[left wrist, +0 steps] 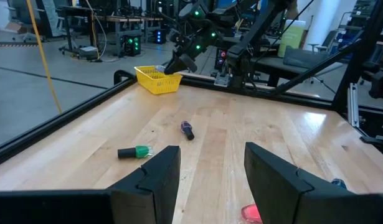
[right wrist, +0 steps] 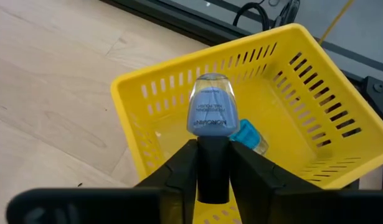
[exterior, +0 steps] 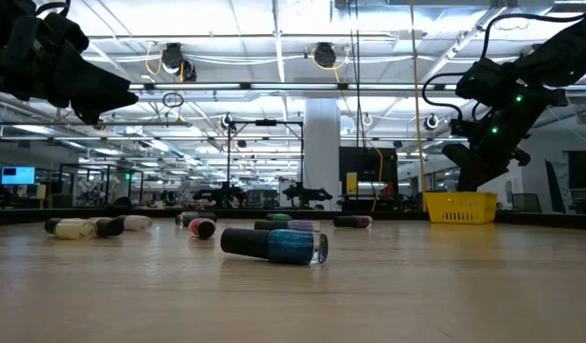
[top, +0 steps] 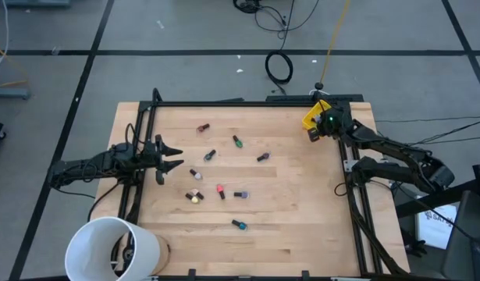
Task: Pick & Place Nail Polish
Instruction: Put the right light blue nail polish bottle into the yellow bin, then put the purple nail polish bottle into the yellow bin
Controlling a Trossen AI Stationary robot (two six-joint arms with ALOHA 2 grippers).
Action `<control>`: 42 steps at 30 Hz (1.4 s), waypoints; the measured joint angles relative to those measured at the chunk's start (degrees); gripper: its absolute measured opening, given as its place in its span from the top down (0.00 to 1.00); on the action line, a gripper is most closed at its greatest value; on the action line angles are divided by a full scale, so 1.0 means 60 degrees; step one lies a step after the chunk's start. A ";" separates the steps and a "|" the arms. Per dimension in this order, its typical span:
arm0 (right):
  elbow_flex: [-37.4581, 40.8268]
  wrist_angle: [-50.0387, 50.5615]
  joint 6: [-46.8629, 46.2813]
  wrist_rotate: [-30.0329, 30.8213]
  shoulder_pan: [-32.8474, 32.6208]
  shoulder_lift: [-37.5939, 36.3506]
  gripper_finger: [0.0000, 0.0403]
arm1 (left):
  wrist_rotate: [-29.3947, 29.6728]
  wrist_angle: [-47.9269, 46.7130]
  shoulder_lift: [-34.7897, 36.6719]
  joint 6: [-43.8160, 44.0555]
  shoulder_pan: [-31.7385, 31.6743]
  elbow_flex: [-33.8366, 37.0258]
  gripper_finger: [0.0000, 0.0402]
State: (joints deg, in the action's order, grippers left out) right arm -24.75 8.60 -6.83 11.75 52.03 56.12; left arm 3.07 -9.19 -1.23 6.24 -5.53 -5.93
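Pinched by its dark cap in my right pincer [right wrist: 213, 163], bottle [right wrist: 211, 112] points lengthwise over yellow bin [right wrist: 316, 81], mid-frame.

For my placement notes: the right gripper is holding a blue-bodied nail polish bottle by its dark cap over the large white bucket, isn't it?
Not quite: the right gripper holds the blue-bodied nail polish bottle by its dark cap over the yellow slotted plastic bin, not the large white bucket. The right wrist view shows it.
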 joint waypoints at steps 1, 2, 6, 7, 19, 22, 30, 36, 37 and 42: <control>0.0000 0.0004 0.0000 0.0000 0.0000 0.0000 0.78 | 0.0000 0.0000 0.0001 -0.0002 -0.0001 -0.0001 0.56; 0.0000 0.0004 0.0000 -0.0003 0.0000 0.0000 0.77 | 0.0000 0.0000 0.0003 0.0000 0.0001 -0.0001 0.56; 0.0000 0.0004 0.0002 -0.0005 0.0000 0.0000 0.71 | 0.0000 0.0000 0.0000 0.0000 -0.0001 0.0000 0.56; 0.0000 0.0004 0.0005 -0.0007 0.0000 0.0000 0.70 | 0.0000 0.0000 0.0001 0.0000 -0.0001 -0.0003 0.56; 0.0000 -0.1541 0.0317 -0.1645 -0.0020 -0.0095 0.60 | 0.0000 0.0000 0.0002 0.0000 -0.0001 -0.0003 0.56; 0.0000 -0.2457 0.0325 -0.3086 -0.0259 -0.0098 0.61 | 0.0000 0.0000 0.0000 0.0000 -0.0002 -0.0004 0.56; 0.0000 -0.3821 0.1038 -0.5387 -0.2350 -0.0073 0.59 | 0.0000 0.0000 0.0000 0.0000 0.0001 0.0000 0.56; 0.0000 -0.4035 0.1748 -0.4228 -0.4744 0.0677 0.54 | 0.0000 0.0000 0.0003 0.0000 -0.0002 0.0000 0.56; 0.0000 -0.4188 0.1850 -0.3974 -0.5107 0.0895 0.53 | 0.0000 0.0000 0.0000 -0.0002 0.0000 -0.0002 0.56; 0.0000 -0.5208 0.2280 -0.2988 -0.6471 0.2169 0.51 | 0.0000 0.0000 0.0000 -0.0002 0.0000 0.0000 0.56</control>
State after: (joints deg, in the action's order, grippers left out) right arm -24.75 -22.65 6.85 -6.18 13.20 69.13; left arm 3.07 -9.19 -1.23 6.23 -5.53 -5.93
